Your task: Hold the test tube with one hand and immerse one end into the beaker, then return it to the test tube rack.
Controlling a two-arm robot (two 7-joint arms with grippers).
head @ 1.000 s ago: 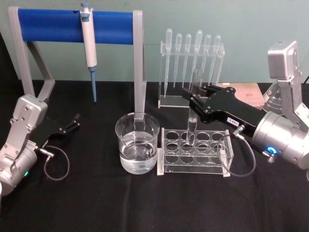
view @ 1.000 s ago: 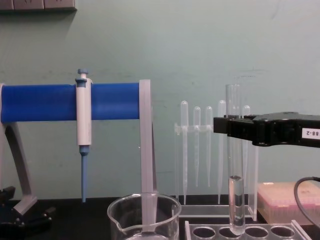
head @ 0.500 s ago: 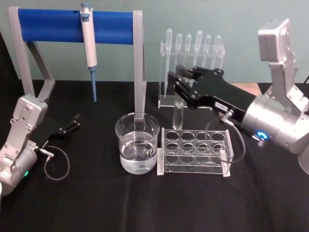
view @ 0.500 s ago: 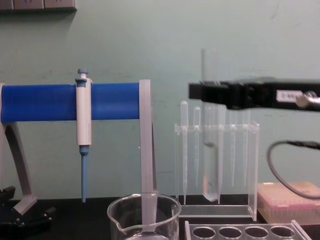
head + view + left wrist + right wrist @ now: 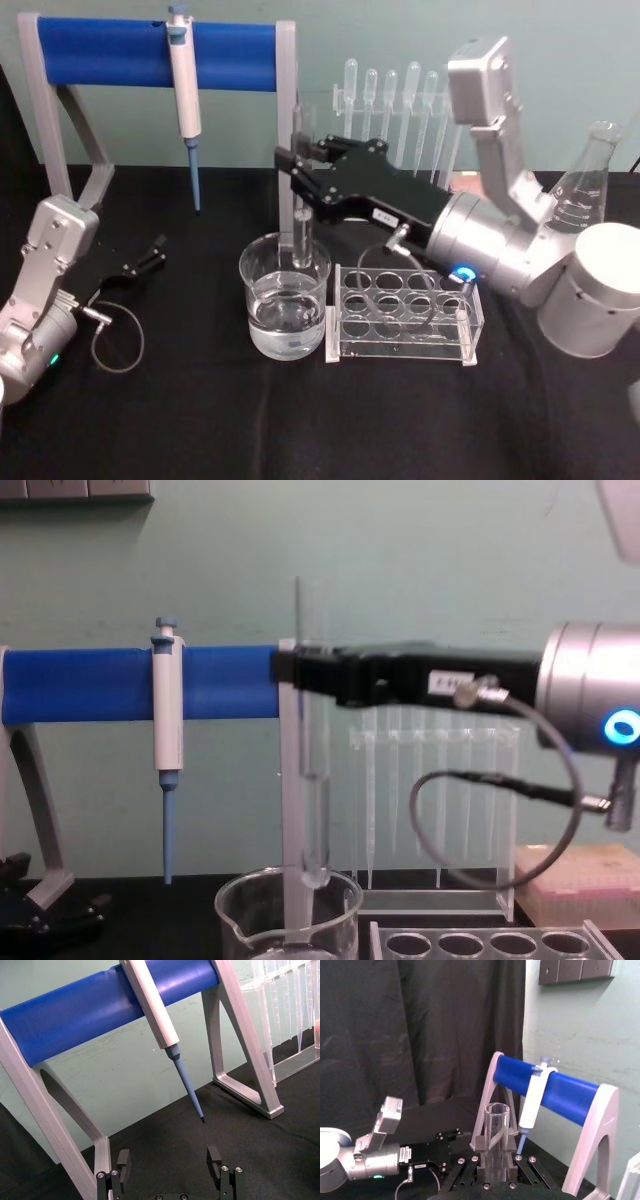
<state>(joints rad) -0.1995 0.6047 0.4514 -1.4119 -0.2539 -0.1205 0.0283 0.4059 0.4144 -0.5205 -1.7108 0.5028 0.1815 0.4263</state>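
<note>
Upright test tube (image 5: pixel 313 800) held over the beaker (image 5: pixel 285 310) by the right pincer (image 5: pixel 298 180).
At the far left, the left pincer (image 5: pixel 152 252) rests low over the black surface (image 5: pixel 200 420), fingers spread and empty. Behind it a pipettor (image 5: pixel 183 90) hangs on a blue stand (image 5: pixel 110 52). The beaker, partly filled with water, stands just left of the test tube rack (image 5: pixel 400 350). The right pincer reaches in from the right above the rack and is clenched on the test tube's upper part; the tube's rounded end sits about level with the beaker's rim.
</note>
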